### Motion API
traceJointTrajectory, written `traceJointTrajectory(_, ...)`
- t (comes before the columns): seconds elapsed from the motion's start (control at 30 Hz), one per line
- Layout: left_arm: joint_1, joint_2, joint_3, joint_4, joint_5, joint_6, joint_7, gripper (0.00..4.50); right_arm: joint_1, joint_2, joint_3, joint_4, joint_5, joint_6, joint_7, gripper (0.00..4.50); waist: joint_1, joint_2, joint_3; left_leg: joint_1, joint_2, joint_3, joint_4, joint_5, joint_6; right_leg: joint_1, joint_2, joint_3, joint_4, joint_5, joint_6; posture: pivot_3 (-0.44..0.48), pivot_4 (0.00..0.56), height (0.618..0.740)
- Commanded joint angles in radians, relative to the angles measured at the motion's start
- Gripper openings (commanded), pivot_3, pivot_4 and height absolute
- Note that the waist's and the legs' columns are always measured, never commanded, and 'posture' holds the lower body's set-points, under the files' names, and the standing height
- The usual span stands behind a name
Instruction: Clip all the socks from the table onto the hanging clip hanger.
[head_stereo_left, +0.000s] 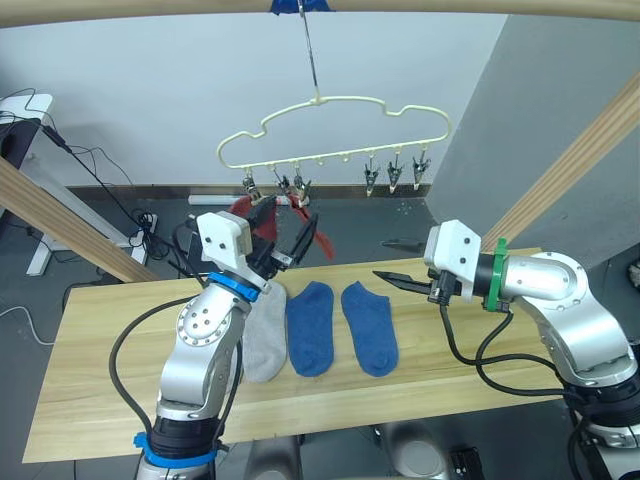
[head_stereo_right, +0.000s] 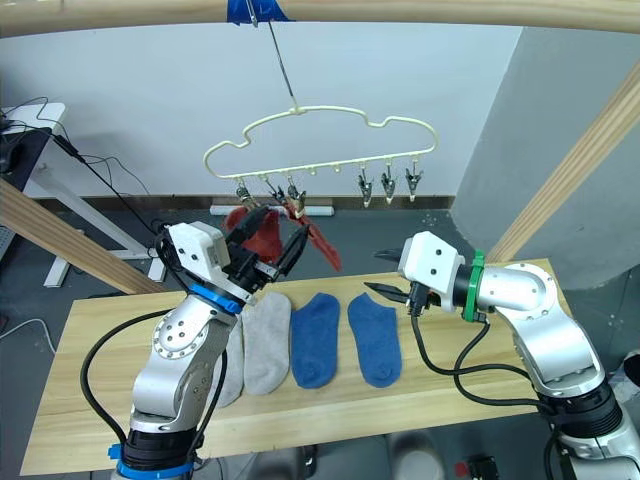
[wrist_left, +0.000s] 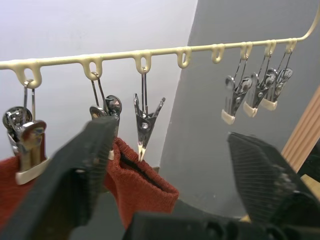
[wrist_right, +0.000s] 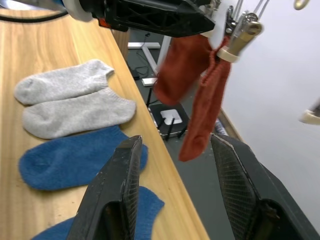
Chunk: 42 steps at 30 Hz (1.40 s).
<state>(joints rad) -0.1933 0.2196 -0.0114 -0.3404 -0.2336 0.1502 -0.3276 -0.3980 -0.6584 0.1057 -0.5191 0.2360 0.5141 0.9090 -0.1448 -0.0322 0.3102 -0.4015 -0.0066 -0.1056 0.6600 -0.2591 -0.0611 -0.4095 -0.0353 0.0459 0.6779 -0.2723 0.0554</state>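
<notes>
Two rust-red socks (head_stereo_right: 262, 232) are hanging from the clip hanger (head_stereo_left: 330, 135); four more are lying on the table (head_stereo_left: 90, 350).

The left gripper (head_stereo_left: 285, 238) is hovering wide open and empty just below the hanger's left clips (wrist_left: 144, 122). The right gripper (head_stereo_left: 392, 262) is waiting open and empty above the table's far right. Two grey socks (head_stereo_right: 258, 342) and two blue socks (head_stereo_left: 340, 325) are lying side by side between the arms.

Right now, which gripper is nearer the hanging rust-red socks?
Left. The left gripper is up at the rust-red socks; the right gripper hangs apart, above the table.
</notes>
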Motion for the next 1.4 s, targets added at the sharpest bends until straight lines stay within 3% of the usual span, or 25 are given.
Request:
traceJointTrajectory(0.03, -0.030, -0.021, -0.031, 0.022, 0.032, -0.037, 0.006, 2.36, -0.013, -0.018, -0.054, -0.064, 0.039, 0.037, -0.025, 2.26, 0.000, 0.000, 0.000, 0.000, 0.000, 0.000, 0.000, 0.000, 0.000, 0.000, 0.000, 0.000, 0.000, 0.000, 0.000, -0.317, 0.290, 0.739)
traceJointTrajectory(0.43, -0.124, -0.068, -0.010, 0.155, 0.072, -0.104, 0.057, 2.36, 0.003, -0.044, -0.073, -0.088, 0.075, 0.079, -0.072, 2.26, -0.004, 0.000, 0.000, 0.000, 0.000, 0.000, 0.000, 0.000, 0.000, 0.000, 0.000, -0.001, 0.000, 0.000, 0.000, -0.338, 0.279, 0.739)
traceJointTrajectory(1.4, -0.197, -0.098, 0.027, 0.252, 0.097, -0.167, 0.110, 2.36, -0.029, -0.024, -0.109, -0.101, 0.205, 0.135, -0.127, 2.26, -0.021, 0.000, 0.000, 0.000, 0.000, 0.000, 0.001, 0.000, 0.000, 0.000, 0.000, -0.001, 0.000, 0.000, 0.000, -0.350, 0.272, 0.739)
